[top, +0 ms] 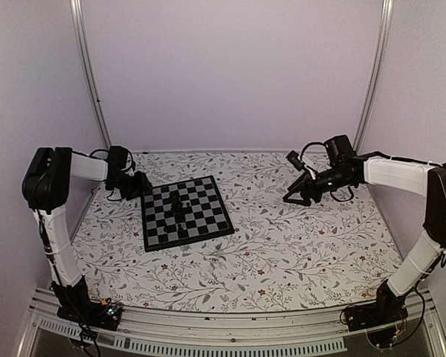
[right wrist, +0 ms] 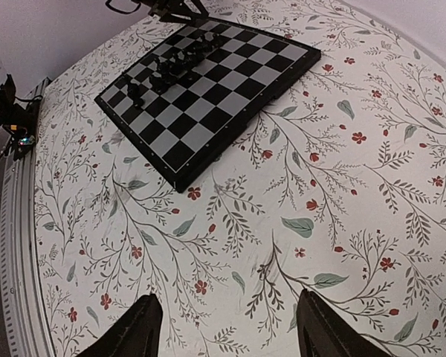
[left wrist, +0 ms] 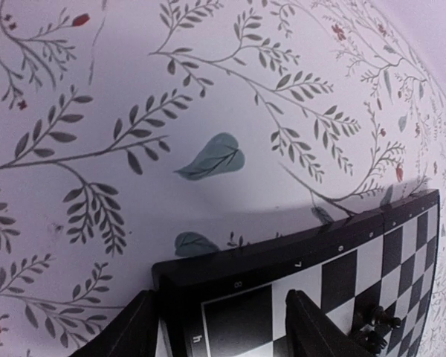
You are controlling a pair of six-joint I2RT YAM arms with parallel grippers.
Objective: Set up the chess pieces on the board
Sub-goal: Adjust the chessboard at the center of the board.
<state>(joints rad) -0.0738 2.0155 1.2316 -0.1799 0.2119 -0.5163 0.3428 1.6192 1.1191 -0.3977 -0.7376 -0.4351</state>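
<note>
Plainly the pieces (top: 179, 207) stand bunched at the middle of the board (top: 208, 220), left of centre on the table (top: 297, 245). Left jaws gape astride its far left corner; right jaws hang spread well to the right (both empty). Best approach an outer piece from above, closing low without nudging neighbours.

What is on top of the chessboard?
Small black chess pieces stand bunched near the middle of the board; they overlap, so their number cannot be told. The left gripper covers part of its far-left corner.
</note>
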